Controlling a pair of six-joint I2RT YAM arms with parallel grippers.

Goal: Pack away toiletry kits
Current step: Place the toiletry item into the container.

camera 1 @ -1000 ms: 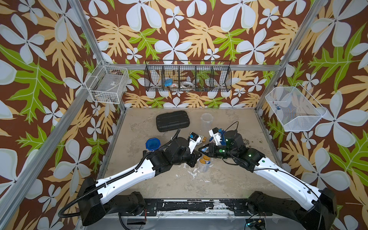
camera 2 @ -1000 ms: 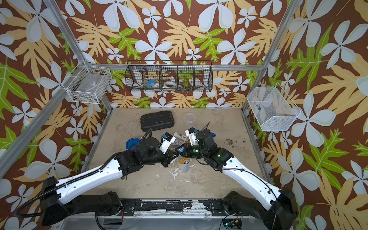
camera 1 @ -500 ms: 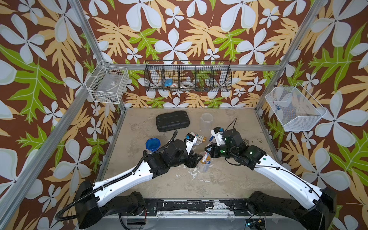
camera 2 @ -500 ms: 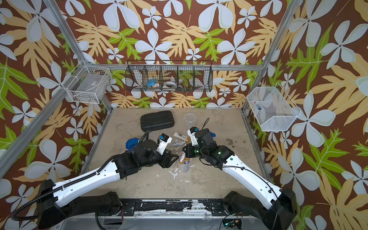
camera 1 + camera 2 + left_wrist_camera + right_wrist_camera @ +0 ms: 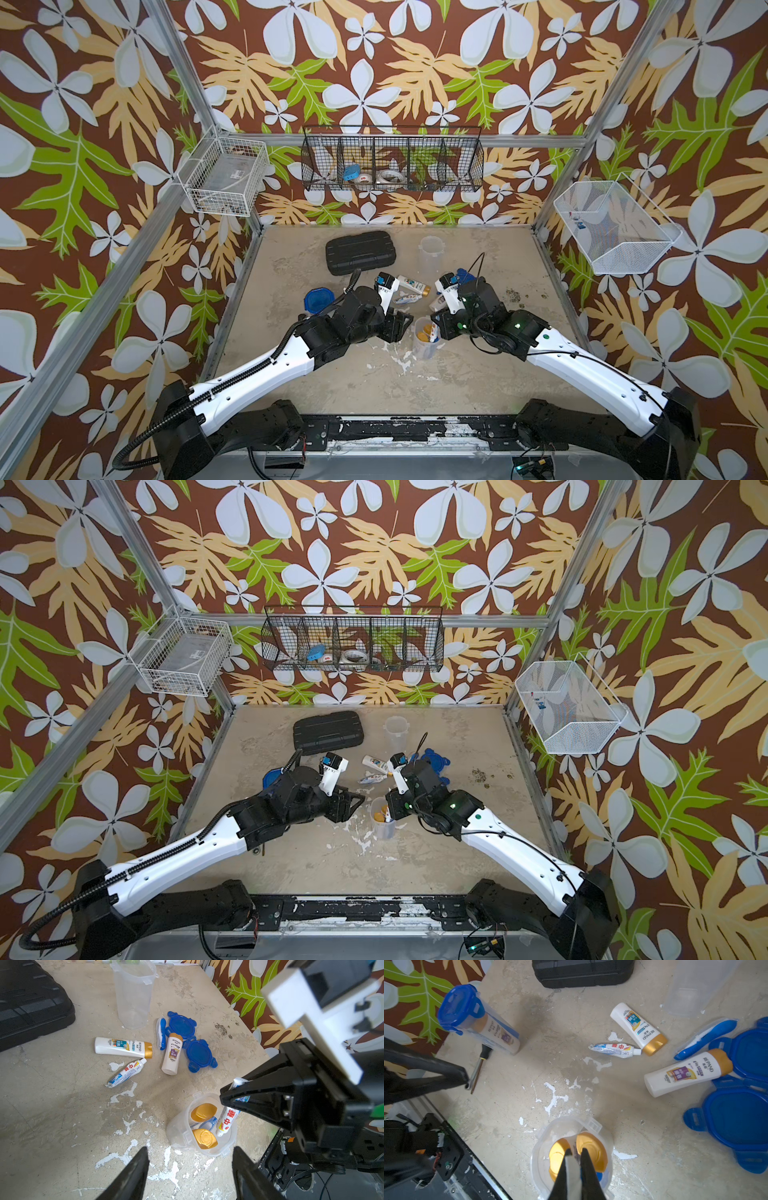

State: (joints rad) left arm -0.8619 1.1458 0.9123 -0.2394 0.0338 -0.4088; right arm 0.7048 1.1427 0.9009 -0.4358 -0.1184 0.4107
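Toothpaste tube [image 5: 225, 1121] | pinched by right gripper [image 5: 576, 1151], tip inside tumbler [image 5: 178, 1134] | left gripper [image 5: 190, 1148] jaws apart

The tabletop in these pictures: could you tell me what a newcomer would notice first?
The right gripper, shut on a toothpaste tube, holds it cap-down in the mouth of the open tumbler at mid-table, beside two gold-capped bottles inside; the left gripper stands open next to it. Behind them lie two loose bottles, another tube, a blue toothbrush and two blue lids, against loud floral wallpaper.
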